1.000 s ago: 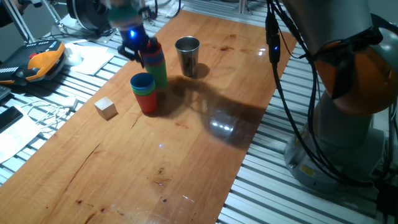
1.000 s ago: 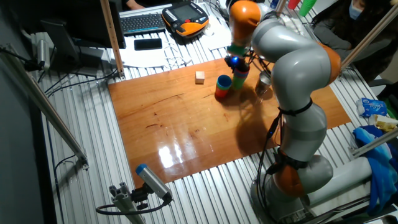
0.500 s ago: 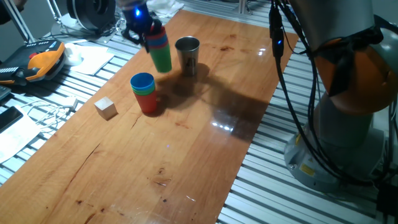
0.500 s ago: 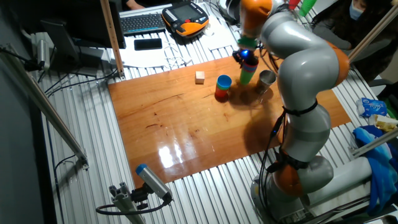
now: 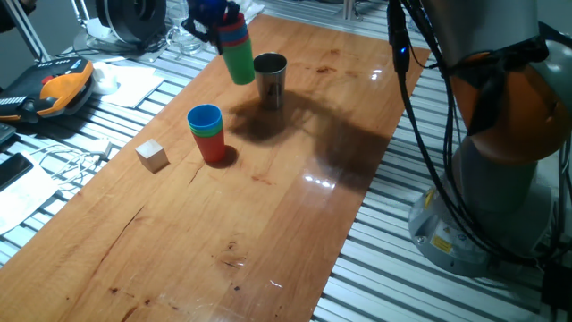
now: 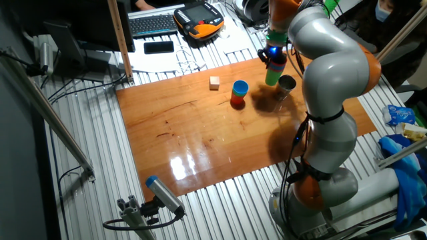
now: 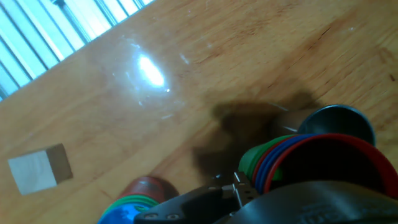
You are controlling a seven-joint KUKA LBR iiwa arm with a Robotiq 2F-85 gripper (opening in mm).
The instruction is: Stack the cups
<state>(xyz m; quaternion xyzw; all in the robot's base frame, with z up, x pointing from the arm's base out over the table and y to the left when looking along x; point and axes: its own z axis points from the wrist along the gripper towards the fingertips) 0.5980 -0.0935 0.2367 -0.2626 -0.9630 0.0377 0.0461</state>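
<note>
The gripper (image 5: 217,20) is closed on a nested stack of cups (image 5: 237,55), held tilted in the air just left of and above the steel cup (image 5: 269,79). A second stack of cups (image 5: 207,132) stands on the table (image 5: 268,224), nearer and to the left. Level the held stack, center it over the chosen cup's mouth, then lower straight down and release only once it is seated.

The wooden bench (image 5: 268,206) carries three things. A steel cup (image 5: 270,79) stands just beside the pincer (image 5: 214,20). A blue-topped cup stack (image 5: 208,134) and a wooden cube (image 5: 152,155) stand farther off.
</note>
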